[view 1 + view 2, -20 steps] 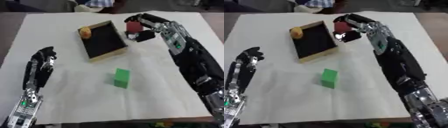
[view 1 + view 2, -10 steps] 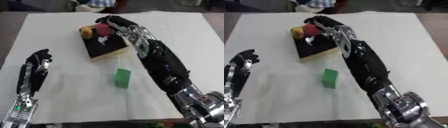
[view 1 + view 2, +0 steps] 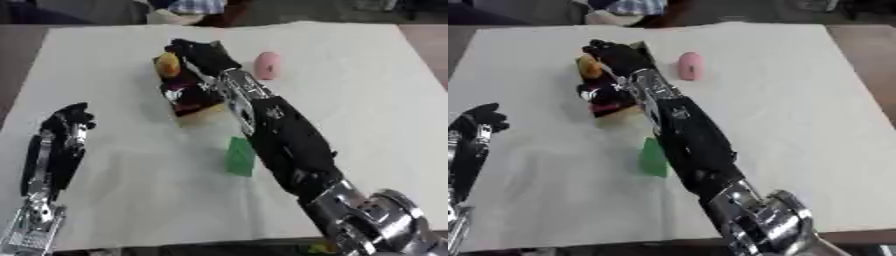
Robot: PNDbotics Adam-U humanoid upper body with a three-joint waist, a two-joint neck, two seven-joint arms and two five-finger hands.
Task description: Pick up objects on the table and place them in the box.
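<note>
Since a second ago, my right hand (image 3: 199, 55) moved over the box (image 3: 194, 100); fingers unreadable. Releasing now; green block (image 3: 240, 156) at 6 o'clock next.

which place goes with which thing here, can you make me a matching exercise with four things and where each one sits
Things:
1. green block
2. pink object
3. orange object
4. left hand

Places:
A. inside the box, at its far end
B. on the cloth to the right of the box
C. idle at the table's left edge
D. on the cloth nearer than the box, beside the right forearm

Pairs: 1-D, 2-B, 3-A, 4-C
</note>
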